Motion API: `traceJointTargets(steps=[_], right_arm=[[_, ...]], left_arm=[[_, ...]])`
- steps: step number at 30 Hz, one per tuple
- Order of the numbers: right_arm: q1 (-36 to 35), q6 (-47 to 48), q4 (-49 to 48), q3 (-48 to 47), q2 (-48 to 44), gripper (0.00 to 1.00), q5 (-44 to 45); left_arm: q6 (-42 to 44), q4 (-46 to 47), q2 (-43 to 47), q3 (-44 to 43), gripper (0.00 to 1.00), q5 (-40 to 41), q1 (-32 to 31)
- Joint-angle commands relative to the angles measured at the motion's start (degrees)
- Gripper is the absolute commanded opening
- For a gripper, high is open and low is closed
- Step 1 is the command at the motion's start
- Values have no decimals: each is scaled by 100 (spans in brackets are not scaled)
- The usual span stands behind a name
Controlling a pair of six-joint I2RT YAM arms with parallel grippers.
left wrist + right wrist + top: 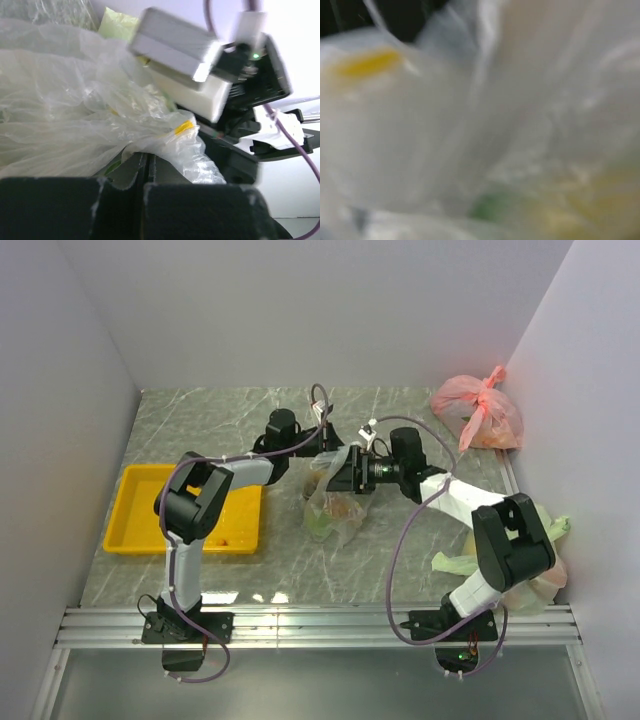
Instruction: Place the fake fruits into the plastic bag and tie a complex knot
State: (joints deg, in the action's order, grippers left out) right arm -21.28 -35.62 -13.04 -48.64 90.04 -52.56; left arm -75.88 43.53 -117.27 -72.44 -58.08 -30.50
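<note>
Plainly the plastic bag (335, 508) is the awkward thing here. It is thin, clear, crumpled film, light, slippery and limp, so it will sag and slide wherever it is not pinched, and it would likely tear if dragged hard across a finger edge. It stands near the middle of the worktop (300, 570), to the right of the yellow tray (185, 548) and between the two arms. The fake fruits (345, 508) show as orange and green shapes through its lower half. Their weight, slight as it probably is, should keep the bottom anchored while the top is worked. The sensible place to take hold is the loose upper film or the long handle ends, gathered into a bunch rather than a single layer, well above the fruit. The left gripper (146, 167) is clenched, and its wrist view shows a twisted rope of film coming out from between its fingers, so I judge it is grasping the bag's top. The right gripper (338, 478) sits at the bag's mouth with its jaws spread wide. Its own camera is filled by blurred film pressed close, and I cannot tell whether that film lies between the jaws, but nothing shows it gripping.
</note>
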Motion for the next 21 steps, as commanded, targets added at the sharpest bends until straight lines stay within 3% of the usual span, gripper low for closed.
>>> traceJointTargets(steps=[1,5,10,17,21], right_arm=[[18,771,712,-654,-223,84,-264],[308,1679,2344,-989,-741,84,-220],[747,2356,3403,-972,-1041,82,-272],[1433,2472,3597,-1042,-830,65,-957],[1784,2059,3045,-972,-962,54,-967]], left_arm=[[47,271,20,151,0,-18,-79],[450,-106,64,310,0,43,18],[767,-635,3,231,0,34,71],[1189,-1268,-76,73,0,-18,71],[1268,-1330,-41,99,0,-54,62]])
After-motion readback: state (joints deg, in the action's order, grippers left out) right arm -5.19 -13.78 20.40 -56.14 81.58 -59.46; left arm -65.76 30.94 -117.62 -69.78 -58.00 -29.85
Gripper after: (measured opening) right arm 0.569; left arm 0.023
